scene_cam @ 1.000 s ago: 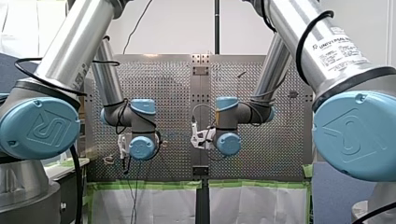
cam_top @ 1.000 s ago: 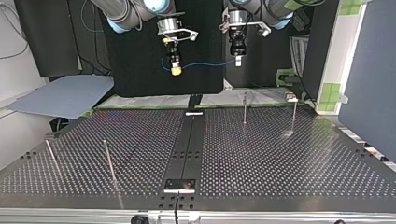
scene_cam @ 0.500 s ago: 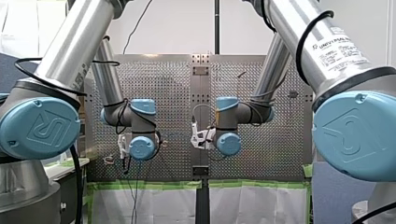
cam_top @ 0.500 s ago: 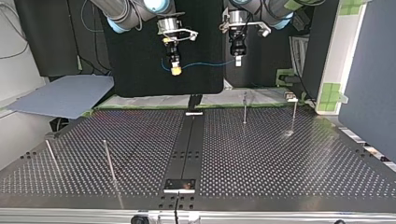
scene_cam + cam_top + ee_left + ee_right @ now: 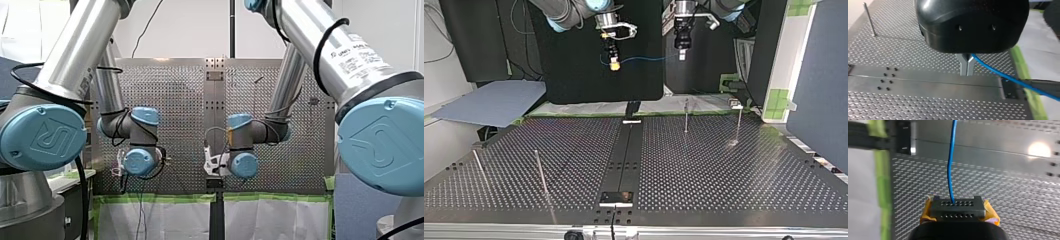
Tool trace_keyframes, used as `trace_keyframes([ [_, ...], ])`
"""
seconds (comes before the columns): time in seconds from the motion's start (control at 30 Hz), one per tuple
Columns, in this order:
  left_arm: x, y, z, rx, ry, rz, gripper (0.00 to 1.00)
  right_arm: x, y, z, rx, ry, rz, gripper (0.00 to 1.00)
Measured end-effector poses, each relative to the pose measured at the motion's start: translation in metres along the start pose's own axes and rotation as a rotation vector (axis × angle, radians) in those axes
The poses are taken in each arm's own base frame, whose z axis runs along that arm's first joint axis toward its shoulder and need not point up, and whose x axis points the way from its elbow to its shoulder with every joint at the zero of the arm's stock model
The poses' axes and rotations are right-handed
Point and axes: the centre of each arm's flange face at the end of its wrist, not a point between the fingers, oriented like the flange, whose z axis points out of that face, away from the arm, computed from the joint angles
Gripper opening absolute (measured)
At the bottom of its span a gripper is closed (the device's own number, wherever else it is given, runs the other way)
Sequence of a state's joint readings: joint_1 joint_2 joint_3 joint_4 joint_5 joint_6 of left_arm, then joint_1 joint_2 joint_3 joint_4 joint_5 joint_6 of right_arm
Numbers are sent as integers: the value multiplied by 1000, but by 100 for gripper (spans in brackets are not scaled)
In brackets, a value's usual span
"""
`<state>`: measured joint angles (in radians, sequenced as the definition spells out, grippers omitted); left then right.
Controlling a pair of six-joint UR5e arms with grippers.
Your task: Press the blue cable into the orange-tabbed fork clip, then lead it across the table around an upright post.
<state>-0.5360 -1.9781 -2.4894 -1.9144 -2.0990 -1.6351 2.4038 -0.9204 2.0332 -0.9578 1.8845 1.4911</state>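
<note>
Both arms hold the blue cable [image 5: 949, 167] in the air, well above the perforated table [image 5: 724, 170], near its far edge as the top view shows it. My right gripper [image 5: 957, 206], with yellow pads, is clenched on the cable, which leaves its tip and runs straight ahead. My left gripper [image 5: 967, 73] has its metal fingers [image 5: 964, 65] pinched together on the cable, which trails off to one side. In the top view the cable hangs between the two grippers in a shallow sag, with a short loose end beyond my right gripper.

I cannot pick out the orange-tabbed fork clip with certainty in any view, so neither step of the task looks begun.

Several things could go wrong from here. The metal fingers hold a thin, smooth cable, so if the arms draw apart it may slide through them or pull free. If the arms close in, the sag deepens and may catch on a post on the way down. Two upright posts [image 5: 686, 117] [image 5: 738, 124] stand at the top view's far right, two more [image 5: 540, 172] [image 5: 478, 167] at its near left. A cable that comes down skewed would ride over the clip instead of seating.
</note>
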Motion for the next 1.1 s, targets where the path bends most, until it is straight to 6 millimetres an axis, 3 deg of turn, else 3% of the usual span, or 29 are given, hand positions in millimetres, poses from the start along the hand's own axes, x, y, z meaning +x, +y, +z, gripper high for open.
trace_keyframes([
  [0.2,5,7,-11,-1,24,14,0,-28,0,-6,4,-73,-24,0],
  [0.57,10,11,-16,-8,35,9,0,-33,2,-2,-7,-77,-17,0],
  [0.73,13,16,-24,-12,24,-38,0,-12,1,15,-21,-33,37,0],
  [0.9,6,10,-13,-11,-33,-121,0,23,-8,37,13,57,120,0],
  [1.0,2,8,-7,-11,-60,-168,0,28,-11,45,40,87,154,0],
  [1.1,1,10,-3,-19,-70,-204,0,21,-13,50,67,97,173,0],
])
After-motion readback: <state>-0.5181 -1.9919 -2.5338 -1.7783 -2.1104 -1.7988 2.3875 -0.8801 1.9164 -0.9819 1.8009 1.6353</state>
